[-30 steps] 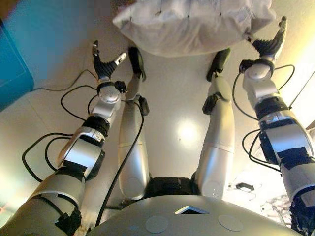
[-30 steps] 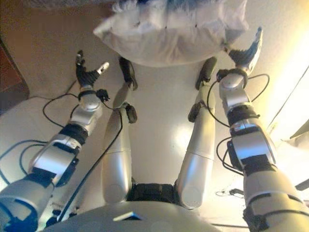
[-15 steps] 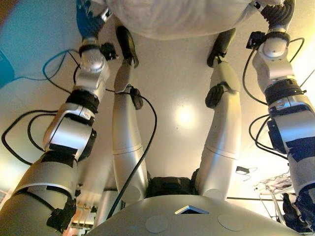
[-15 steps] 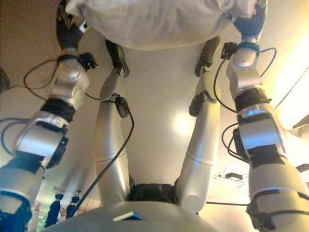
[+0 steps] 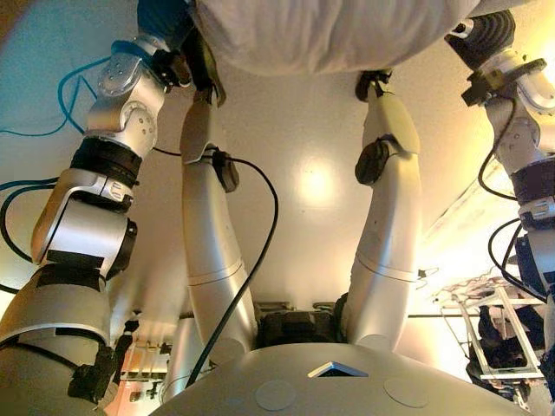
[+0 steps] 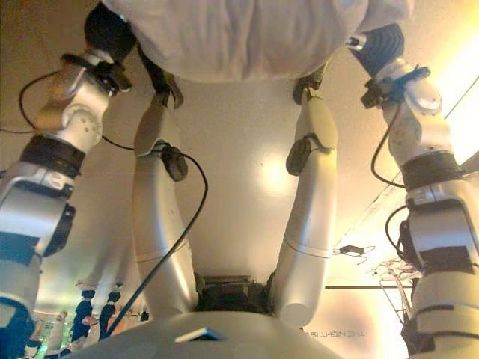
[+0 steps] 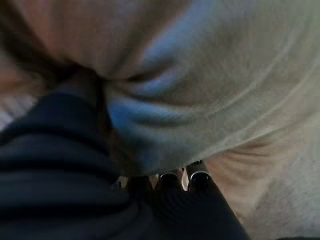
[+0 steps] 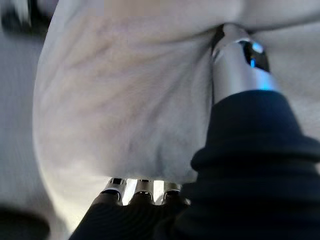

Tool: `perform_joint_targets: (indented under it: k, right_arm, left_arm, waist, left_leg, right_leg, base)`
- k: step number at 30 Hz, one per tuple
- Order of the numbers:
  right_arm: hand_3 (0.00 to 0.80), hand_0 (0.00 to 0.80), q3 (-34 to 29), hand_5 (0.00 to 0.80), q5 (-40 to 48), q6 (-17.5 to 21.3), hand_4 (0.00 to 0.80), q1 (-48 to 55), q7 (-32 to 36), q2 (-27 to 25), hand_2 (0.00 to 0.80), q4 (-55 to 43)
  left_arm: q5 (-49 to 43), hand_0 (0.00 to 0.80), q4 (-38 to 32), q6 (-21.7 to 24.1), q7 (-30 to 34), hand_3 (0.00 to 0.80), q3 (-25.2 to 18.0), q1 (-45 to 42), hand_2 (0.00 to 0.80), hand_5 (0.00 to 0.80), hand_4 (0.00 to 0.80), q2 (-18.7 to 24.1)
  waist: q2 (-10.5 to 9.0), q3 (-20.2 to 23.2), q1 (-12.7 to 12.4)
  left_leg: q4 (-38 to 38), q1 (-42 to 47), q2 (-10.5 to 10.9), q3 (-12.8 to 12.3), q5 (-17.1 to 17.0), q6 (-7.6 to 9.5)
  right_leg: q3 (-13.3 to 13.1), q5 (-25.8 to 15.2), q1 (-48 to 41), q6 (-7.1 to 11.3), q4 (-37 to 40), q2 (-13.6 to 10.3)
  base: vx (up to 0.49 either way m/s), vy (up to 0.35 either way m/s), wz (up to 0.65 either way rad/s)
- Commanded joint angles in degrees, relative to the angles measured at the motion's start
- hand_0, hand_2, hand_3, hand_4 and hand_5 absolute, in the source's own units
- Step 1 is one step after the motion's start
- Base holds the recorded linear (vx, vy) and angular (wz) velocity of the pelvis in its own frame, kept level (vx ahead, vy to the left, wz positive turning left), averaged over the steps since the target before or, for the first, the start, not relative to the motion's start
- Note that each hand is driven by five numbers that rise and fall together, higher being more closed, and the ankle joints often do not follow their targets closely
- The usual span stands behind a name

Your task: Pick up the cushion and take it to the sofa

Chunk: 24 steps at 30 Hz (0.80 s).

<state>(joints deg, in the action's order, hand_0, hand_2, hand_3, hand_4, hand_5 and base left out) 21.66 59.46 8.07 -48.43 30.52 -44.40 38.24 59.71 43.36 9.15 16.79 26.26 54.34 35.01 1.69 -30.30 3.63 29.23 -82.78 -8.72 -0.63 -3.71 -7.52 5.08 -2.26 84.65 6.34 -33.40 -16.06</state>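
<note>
A large pale grey cushion (image 5: 329, 35) fills the top of both eye views, above the pale floor. My left hand (image 5: 165, 17) is at its left end and my right hand (image 5: 481, 35) at its right end. In the left wrist view my left hand (image 7: 60, 150) has its thumb sunk into the cushion (image 7: 200, 75) and its fingertips (image 7: 192, 175) under the cloth. In the right wrist view my right hand (image 8: 245, 150) presses its thumb (image 8: 237, 65) into the cushion (image 8: 125, 100), with its fingers (image 8: 115, 187) on the other side.
A glossy pale floor (image 5: 303, 130) lies below. A thin metal frame (image 5: 481, 334) stands on the floor at the lower right.
Both hands have moved from beside the cushion onto its two ends, and the left one is closing on it. The cushion now sits nearer and higher in the view, and the whole picture has shifted.
</note>
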Motion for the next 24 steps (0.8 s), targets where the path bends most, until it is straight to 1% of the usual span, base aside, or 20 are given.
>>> perform_joint_targets:
  k: [1, 3, 4, 5, 6, 7, 8, 10, 11, 13, 15, 17, 19, 20, 22, 23, 24]
  right_arm:
    - [0.8, 0.8, 3.55, 0.8, 3.99, 2.1, 0.8, -0.61, 10.53, 4.86, 0.8, -13.55]
    - [0.8, 0.8, 2.98, 0.8, 4.06, 3.85, 0.8, -0.26, 9.29, 5.12, 0.8, -14.33]
    - [0.8, 0.8, 2.23, 0.8, 3.39, 5.35, 0.8, 0.65, 7.91, 5.46, 0.8, -14.95]
    - [0.8, 0.8, 1.66, 0.8, 2.84, 6.18, 0.8, 1.75, 7.4, 5.68, 0.8, -15.59]
    - [0.8, 0.8, 1.05, 0.8, 1.99, 7.91, 0.8, 3.47, 6.25, 5.98, 0.8, -16.73]
    - [0.8, 0.8, 0.02, 0.8, 1.11, 9.9, 0.8, 6.09, 5.05, 6.51, 0.8, -17.91]
    - [0.8, 0.8, -0.86, 0.8, 0.72, 11.01, 0.8, 8.14, 4.49, 6.94, 0.8, -18.86]
    - [0.8, 0.8, -3.11, 0.8, 0.48, 14.22, 0.8, 14.03, 3.42, 8.6, 0.8, -21.66]
    - [0.8, 0.8, -4.29, 0.8, -0.61, 14.93, 0.8, 17.32, 3.21, 9.94, 0.8, -23.27]
    - [0.8, 0.8, -6.47, 0.8, -5.2, 16.07, 0.8, 24.3, 2.41, 12.73, 0.8, -27.1]
    - [0.8, 0.8, -7.99, 0.8, -8.02, 15.66, 0.8, 28.55, 0.81, 13.86, 0.8, -29.55]
    - [0.8, 0.8, -9.13, 0.8, -9.87, 15.01, 0.8, 32.15, 0.17, 15.09, 0.8, -31.7]
    - [0.8, 0.8, -10.09, 0.8, -14.58, 15.35, 0.8, 35.22, -1.65, 15.96, 0.8, -33.82]
    - [0.8, 0.8, -10.39, 0.8, -16.91, 16.33, 0.8, 36.67, -3.6, 15.85, 0.8, -35.42]
    - [0.8, 0.8, -11.05, 0.8, -18.3, 16.75, 0.8, 38.7, -5.74, 16.0, 0.8, -38.28]
    - [0.8, 0.8, -11.06, 0.8, -20.04, 17.41, 0.8, 40.42, -8.3, 16.61, 0.8, -40.25]
    - [0.8, 0.8, -11.06, 0.8, -20.06, 17.4, 0.8, 40.41, -8.32, 16.62, 0.8, -40.27]
  left_arm:
    - [2.93, 0.8, -15.17, -0.93, 10.21, 0.8, 4.27, -3.06, 0.8, 0.8, 0.8, -6.62]
    - [1.53, 0.8, -16.93, -0.94, 9.65, 0.8, 4.42, -4.71, 0.8, 0.8, 0.8, -6.84]
    - [-1.34, 0.8, -18.03, -0.35, 7.12, 0.8, 5.01, -6.27, 0.8, 0.8, 0.8, -6.77]
    - [-2.0, 0.8, -18.66, 0.33, 5.39, 0.8, 5.32, -7.66, 0.8, 0.8, 0.8, -6.71]
    - [-2.19, 0.8, -19.54, 0.99, 3.28, 0.8, 5.14, -9.74, 0.8, 0.8, 0.8, -6.81]
    - [-1.77, 0.8, -20.04, 1.62, 1.92, 0.8, 4.1, -12.51, 0.8, 0.8, 0.8, -6.89]
    - [-1.44, 0.8, -20.48, 2.53, 1.01, 0.8, 3.28, -14.51, 0.8, 0.8, 0.8, -6.9]
    - [-1.84, 0.8, -22.16, 4.87, -0.76, 0.8, 0.97, -20.4, 0.8, 0.8, 0.8, -7.91]
    - [-2.35, 0.8, -23.56, 5.22, -0.88, 0.8, -0.06, -23.49, 0.8, 0.8, 0.8, -8.56]
    - [-2.86, 0.8, -27.09, 7.07, 0.08, 0.8, -1.92, -29.96, 0.8, 0.8, 0.8, -9.65]
    - [-3.55, 0.8, -30.48, 9.01, 0.25, 0.8, -3.2, -34.32, 0.8, 0.8, 0.8, -10.42]
    - [-3.61, 0.8, -33.58, 9.5, 1.17, 0.8, -5.19, -38.45, 0.8, 0.8, 0.8, -11.25]
    - [-4.29, 0.8, -36.2, 10.27, 1.57, 0.8, -6.45, -41.5, 0.8, 0.8, 0.8, -11.77]
    - [-4.63, 0.8, -38.06, 9.87, 0.94, 0.8, -6.86, -42.35, 0.8, 0.8, 0.8, -11.95]
    - [-5.49, 0.8, -40.45, 9.18, -0.64, 0.8, -7.4, -43.68, 0.8, 0.8, 0.8, -11.92]
    - [-6.38, 0.8, -41.78, 9.13, -2.7, 0.8, -7.61, -44.5, 0.8, 0.8, 0.8, -11.72]
    - [-6.38, 0.8, -41.79, 9.13, -2.71, 0.8, -7.62, -44.48, 0.8, 0.8, 0.8, -11.71]
  waist:
    - [-0.47, 0.5, -1.69]
    - [-0.26, 0.5, -1.86]
    - [-0.11, 0.5, -1.99]
    - [-0.04, 0.5, -2.1]
    - [-0.01, 0.5, -2.27]
    - [-0.04, 0.5, -2.42]
    - [-0.09, 0.5, -2.45]
    - [-0.27, 0.5, -2.38]
    - [-0.36, 0.5, -2.23]
    - [-0.64, 0.5, -1.76]
    - [-0.94, 0.5, -1.56]
    - [-1.4, 0.5, -1.91]
    - [-1.77, 0.51, -2.43]
    - [-1.77, 0.52, -2.49]
    - [-1.65, 2.52, -2.35]
    - [-1.49, 4.14, -2.07]
    - [-1.5, 4.23, -2.03]
  left_leg:
    - [-0.82, 0.42, 0.64, 3.05, 0.72, -0.64]
    - [-2.3, 2.54, 0.8, 3.33, 0.29, -0.7]
    - [-3.7, 4.86, 0.87, 3.39, -0.3, -0.78]
    - [-4.46, 6.38, 0.91, 3.36, -0.69, -0.84]
    - [-5.16, 8.06, 0.97, 3.28, -1.14, -0.93]
    - [-5.99, 10.58, 0.92, 3.0, -1.55, -1.04]
    - [-6.51, 12.44, 0.88, 2.73, -1.72, -1.08]
    - [-7.44, 16.96, 0.56, 1.7, -2.11, -1.36]
    - [-8.25, 20.08, 0.13, 1.07, -2.32, -1.55]
    - [-10.4, 26.61, -0.81, -0.38, -2.45, -1.79]
    - [-12.07, 32.56, -1.0, -1.46, -2.32, -1.82]
    - [-13.42, 38.93, 0.12, -1.4, -1.79, -1.39]
    - [-14.97, 45.2, 1.21, -1.32, -1.05, -0.61]
    - [-15.76, 48.62, 1.21, -2.26, -0.73, -0.2]
    - [-16.81, 52.86, 1.37, -3.61, -0.03, 0.56]
    - [-17.19, 55.32, 1.42, -4.48, 0.44, 0.92]
    - [-17.44, 55.25, 1.47, -4.47, 0.13, 0.95]
  right_leg:
    - [-3.29, -0.5, -3.69, 3.83, 2.44, 0.22]
    - [-2.91, -0.98, -5.87, 3.89, 4.38, -0.11]
    - [-2.45, -1.57, -8.23, 3.98, 6.15, -0.41]
    - [-2.13, -1.92, -9.86, 4.03, 7.18, -0.55]
    - [-1.78, -2.19, -11.69, 4.1, 8.0, -0.69]
    - [-1.29, -2.37, -14.25, 4.18, 8.83, -0.84]
    - [-0.93, -2.47, -16.12, 4.19, 9.42, -0.86]
    - [0.13, -2.73, -20.73, 4.17, 10.73, -0.84]
    - [0.65, -2.71, -23.83, 4.13, 11.5, -0.67]
    - [1.53, -2.87, -29.84, 4.17, 13.63, -0.42]
    - [2.53, -2.97, -35.42, 4.21, 15.81, -0.03]
    - [3.3, -2.94, -41.96, 4.09, 17.83, 0.37]
    - [3.62, -2.98, -48.25, 4.05, 19.51, 0.52]
    - [3.96, -2.9, -51.46, 4.07, 20.09, 0.2]
    - [4.5, -2.38, -55.19, 4.16, 20.4, -0.29]
    - [4.63, -1.96, -57.49, 4.28, 20.43, -0.66]
    - [4.68, -2.25, -57.44, 4.26, 20.7, -0.67]
  base:
    - [-0.028, -0.087, 0.04]
    - [-0.04, -0.085, 0.06]
    - [-0.054, -0.074, 0.08]
    - [-0.065, -0.09, 0.09]
    - [-0.066, -0.093, 0.05]
    - [-0.064, -0.099, 0.01]
    - [-0.061, -0.086, -0.02]
    - [-0.054, -0.059, -0.06]
    - [-0.035, -0.017, -0.08]
    - [-0.007, 0.029, -0.09]
    - [0.033, 0.05, -0.15]
    - [0.049, 0.1, -0.24]
    - [0.043, 0.152, -0.31]
    - [0.076, 0.138, -0.36]
    - [0.113, 0.111, -0.32]
    - [0.092, 0.079, -0.1]
    - [0.156, 0.125, 0.02]
